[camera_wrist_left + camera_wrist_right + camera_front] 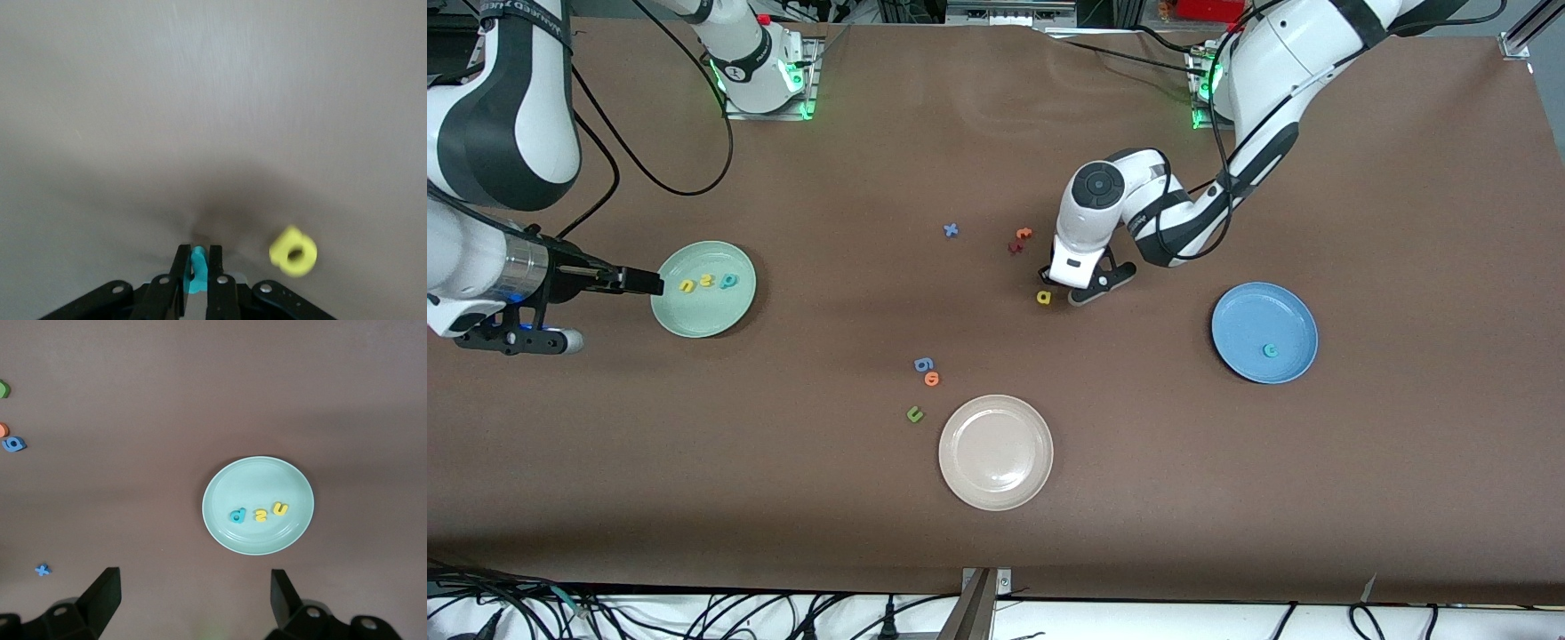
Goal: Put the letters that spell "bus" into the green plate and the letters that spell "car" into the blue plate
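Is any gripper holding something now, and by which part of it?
The left gripper is shut on a teal letter, pinched by its side edges, beside the yellow letter. The right gripper is open and holds nothing.

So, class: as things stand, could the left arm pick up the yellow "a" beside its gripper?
Probably not yet. The left gripper is shut on a teal letter, so its fingers are occupied. The yellow "a" lies bare on the table right beside it, with nothing in the way once that letter is dropped.

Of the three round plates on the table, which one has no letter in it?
The beige-white plate, nearest the front camera, holds nothing. The green plate holds three letters and the blue plate holds one teal letter.
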You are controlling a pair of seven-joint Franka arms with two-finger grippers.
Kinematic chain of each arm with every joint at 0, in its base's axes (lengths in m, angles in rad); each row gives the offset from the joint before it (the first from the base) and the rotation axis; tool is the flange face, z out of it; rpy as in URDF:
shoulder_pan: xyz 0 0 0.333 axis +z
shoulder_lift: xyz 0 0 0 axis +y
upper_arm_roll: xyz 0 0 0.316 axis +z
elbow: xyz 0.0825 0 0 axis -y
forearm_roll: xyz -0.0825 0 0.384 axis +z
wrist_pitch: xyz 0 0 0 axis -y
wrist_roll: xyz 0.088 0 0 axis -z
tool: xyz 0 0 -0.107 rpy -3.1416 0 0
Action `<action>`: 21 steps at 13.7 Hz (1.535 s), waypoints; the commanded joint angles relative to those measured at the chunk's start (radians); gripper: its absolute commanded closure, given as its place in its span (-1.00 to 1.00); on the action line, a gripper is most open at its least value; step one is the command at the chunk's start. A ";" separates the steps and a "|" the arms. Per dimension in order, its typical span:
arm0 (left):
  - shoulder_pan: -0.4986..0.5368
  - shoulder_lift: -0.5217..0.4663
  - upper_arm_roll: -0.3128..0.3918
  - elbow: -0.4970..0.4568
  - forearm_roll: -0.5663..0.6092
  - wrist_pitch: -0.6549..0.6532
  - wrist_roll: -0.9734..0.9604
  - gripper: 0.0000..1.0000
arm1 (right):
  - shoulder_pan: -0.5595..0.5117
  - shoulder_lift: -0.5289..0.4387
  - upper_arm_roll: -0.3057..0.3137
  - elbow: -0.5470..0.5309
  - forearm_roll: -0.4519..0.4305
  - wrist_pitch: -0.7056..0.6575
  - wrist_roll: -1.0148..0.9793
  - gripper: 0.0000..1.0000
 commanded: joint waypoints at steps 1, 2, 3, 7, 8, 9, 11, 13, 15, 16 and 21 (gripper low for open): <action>0.024 -0.002 -0.004 0.126 -0.101 -0.133 0.185 1.00 | -0.007 -0.019 0.004 -0.020 -0.026 0.021 -0.021 -0.98; 0.039 -0.002 -0.001 0.172 -0.155 -0.200 0.300 1.00 | -0.039 -0.019 0.032 -0.012 -0.057 0.030 -0.021 -0.99; 0.071 -0.002 -0.001 0.216 -0.178 -0.274 0.418 1.00 | -0.118 -0.020 0.131 -0.011 -0.094 0.035 -0.019 -0.99; 0.206 -0.007 -0.001 0.305 -0.205 -0.475 0.832 1.00 | -0.257 -0.057 0.318 -0.020 -0.181 0.064 0.002 -0.99; 0.247 -0.007 -0.001 0.313 -0.201 -0.506 0.932 1.00 | -0.272 -0.063 0.327 -0.029 -0.183 0.067 0.002 -0.99; 0.292 -0.007 -0.001 0.315 -0.192 -0.529 1.036 1.00 | -0.298 -0.074 0.359 -0.046 -0.183 0.079 0.002 -0.99; 0.359 -0.007 0.002 0.312 -0.188 -0.544 1.224 1.00 | -0.323 -0.117 0.389 -0.118 -0.186 0.131 0.002 -0.99; 0.392 -0.002 0.033 0.309 -0.165 -0.578 1.348 1.00 | -0.349 -0.174 0.404 -0.205 -0.186 0.190 0.002 -0.99; 0.401 0.001 0.057 0.295 -0.143 -0.578 1.402 1.00 | -0.384 -0.201 0.450 -0.227 -0.210 0.207 0.002 -0.99; 0.409 0.004 0.059 0.289 -0.142 -0.578 1.405 0.94 | -0.386 -0.211 0.453 -0.227 -0.215 0.204 0.004 -0.99; 0.413 -0.008 0.053 0.285 -0.160 -0.583 1.476 -1.00 | -0.379 -0.217 0.465 -0.201 -0.214 0.139 0.088 -0.99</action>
